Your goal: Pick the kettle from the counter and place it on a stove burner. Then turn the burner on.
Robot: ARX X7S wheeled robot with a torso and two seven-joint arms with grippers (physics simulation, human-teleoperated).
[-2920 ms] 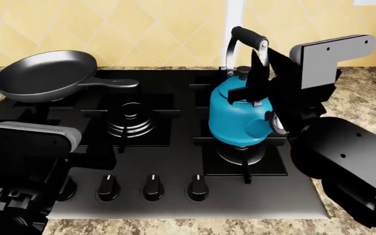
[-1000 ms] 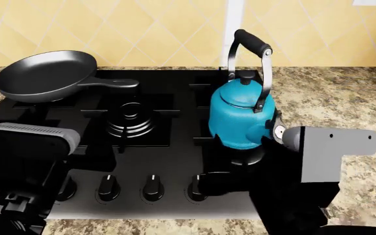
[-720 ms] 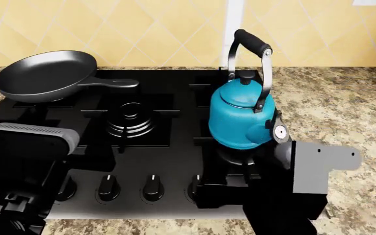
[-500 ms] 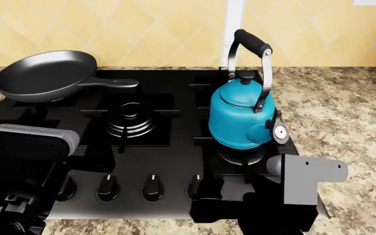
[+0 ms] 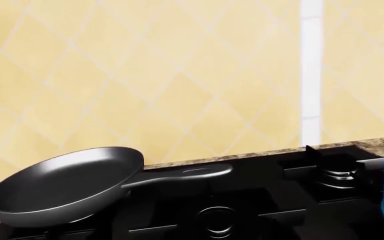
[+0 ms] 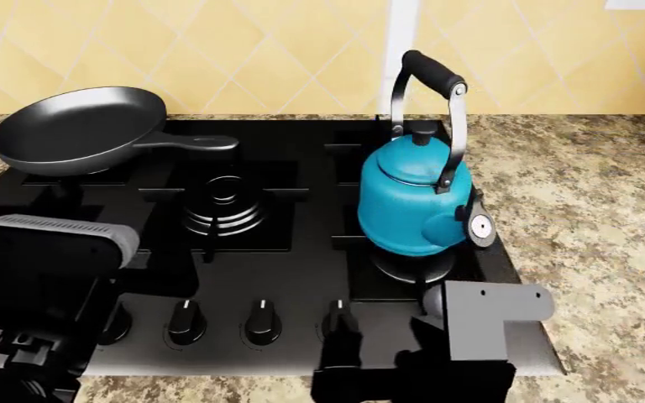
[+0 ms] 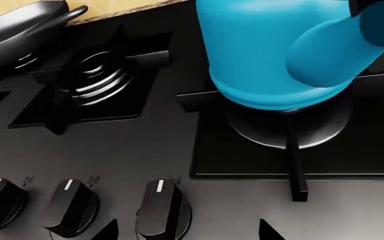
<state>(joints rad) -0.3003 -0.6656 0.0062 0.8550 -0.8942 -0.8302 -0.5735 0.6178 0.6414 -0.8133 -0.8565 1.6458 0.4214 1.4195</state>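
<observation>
The teal kettle (image 6: 416, 204) sits upright on the front right stove burner (image 7: 287, 124), its spout (image 7: 342, 40) pointing toward the granite counter (image 6: 591, 193). My right gripper (image 7: 186, 231) hangs low over the hob's front edge, jaws spread wide with one fingertip on each side of the rightmost control knob (image 7: 161, 207), not gripping it. My left gripper (image 6: 43, 277) is near the hob's front left corner; I cannot tell how its jaws stand. A frying pan (image 6: 76, 130) rests on the back left burner.
</observation>
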